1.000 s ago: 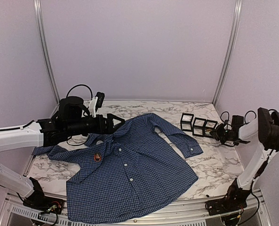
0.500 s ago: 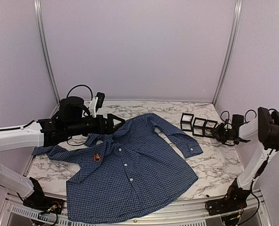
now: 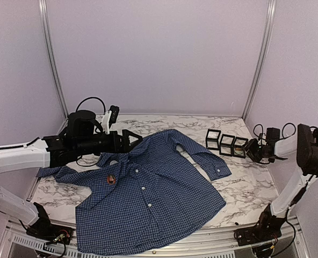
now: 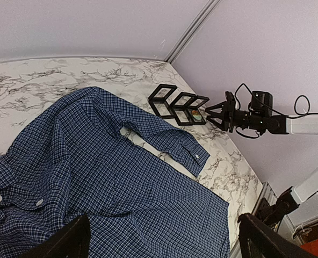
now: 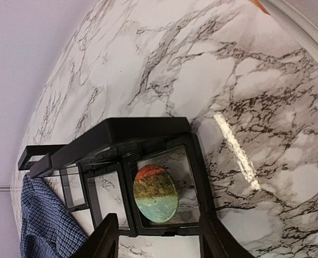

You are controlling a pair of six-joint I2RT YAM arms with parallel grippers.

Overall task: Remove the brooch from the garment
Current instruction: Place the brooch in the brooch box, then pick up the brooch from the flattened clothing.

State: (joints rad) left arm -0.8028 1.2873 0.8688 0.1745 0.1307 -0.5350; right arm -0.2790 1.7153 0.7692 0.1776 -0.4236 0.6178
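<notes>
The garment (image 3: pixel 148 188), a dark blue checked shirt, lies spread across the marble table, and it also fills the left wrist view (image 4: pixel 94 177). A small reddish brooch (image 3: pixel 111 179) is pinned on its left chest, below the collar. My left gripper (image 3: pixel 132 138) hovers open above the collar, its fingers (image 4: pixel 67 242) wide apart over the cloth with nothing between them. My right gripper (image 3: pixel 251 151) stands open at the far right, just short of a black display box (image 5: pixel 164 177). A round red, gold and teal disc (image 5: pixel 155 193) rests in that box, free of the fingers (image 5: pixel 106 236).
Three black-framed display boxes (image 3: pixel 226 144) stand in a row at the back right, beside the shirt's right sleeve cuff (image 3: pixel 219 171). The left sleeve (image 3: pixel 57 173) trails toward the table's left edge. Metal rails run along the near edge (image 3: pixel 202 244).
My right gripper has gone from shut to open and drawn back a little to the right of the boxes. The left arm and the shirt have not moved.
</notes>
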